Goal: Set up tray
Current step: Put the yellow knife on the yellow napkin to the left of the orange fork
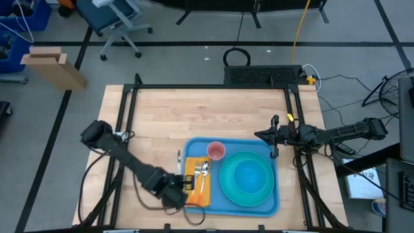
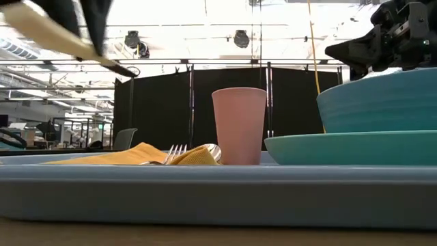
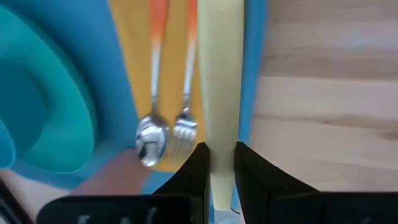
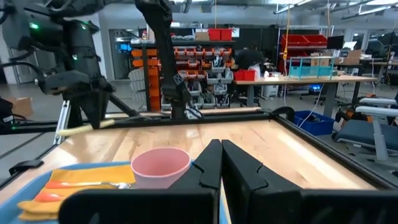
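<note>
Tray (image 1: 266, 206): light-blue rectangle lying flat at the near edge of the table (image 1: 207, 116), right of centre; carries every item below.
Plate (image 1: 226, 188): round turquoise, fills the tray's right half, set level.
Bowl (image 1: 249, 176): deeper teal, seated inside the plate.
Napkin (image 1: 196, 194): orange, laid along the tray's left edge, slightly rumpled in the low view.
Cup (image 1: 216, 151): pink, upright at the tray's far edge, between napkin and plate.
Spoon (image 1: 206, 169) and fork (image 1: 198, 172): side by side on the napkin, orange handles, heads toward the tray's far edge.
Knife (image 3: 219, 93): pale cream utensil, probably a knife, held above the tray's left rim, beside the fork.
Left gripper (image 3: 219, 163): clenched on the knife's middle, hovering over the tray's near-left corner.
Right gripper (image 1: 270, 136): jaws pressed together, empty, waiting just off the tray's far-right corner.
Step in hand: placing the knife, by my reading.
Handling advice: bring it inward onto the napkin, parallel to the fork, lower until it lies flat, release only then; avoid nudging fork or rim.
</note>
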Motion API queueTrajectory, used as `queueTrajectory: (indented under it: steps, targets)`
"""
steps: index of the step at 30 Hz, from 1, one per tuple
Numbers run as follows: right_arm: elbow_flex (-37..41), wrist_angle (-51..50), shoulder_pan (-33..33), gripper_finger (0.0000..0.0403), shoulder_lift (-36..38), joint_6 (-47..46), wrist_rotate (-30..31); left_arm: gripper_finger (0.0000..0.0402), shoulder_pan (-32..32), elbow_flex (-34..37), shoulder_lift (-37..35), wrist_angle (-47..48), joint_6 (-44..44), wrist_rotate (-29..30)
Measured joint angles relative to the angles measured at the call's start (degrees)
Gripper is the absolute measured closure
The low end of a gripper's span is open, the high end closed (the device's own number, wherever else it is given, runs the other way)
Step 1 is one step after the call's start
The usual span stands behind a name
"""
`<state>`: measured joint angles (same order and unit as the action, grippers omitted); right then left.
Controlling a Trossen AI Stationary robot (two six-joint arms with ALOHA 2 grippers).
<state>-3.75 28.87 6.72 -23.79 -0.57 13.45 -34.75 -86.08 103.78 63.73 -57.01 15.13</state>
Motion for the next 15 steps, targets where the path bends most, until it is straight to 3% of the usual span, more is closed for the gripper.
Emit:
queueTrajectory:
  steps: [8,15]
  targets:
    - [0.00,2.15,0.02,0.0403,0.00,1.26,0.00,0.0350,5.98,-0.02,3.58,-7.38,-8.28,-3.03]
    - [0.00,2.64,0.02,0.0403,0.00,1.26,-0.02,0.0350,7.80,-0.02,9.27,-7.22,-15.14,-2.10]
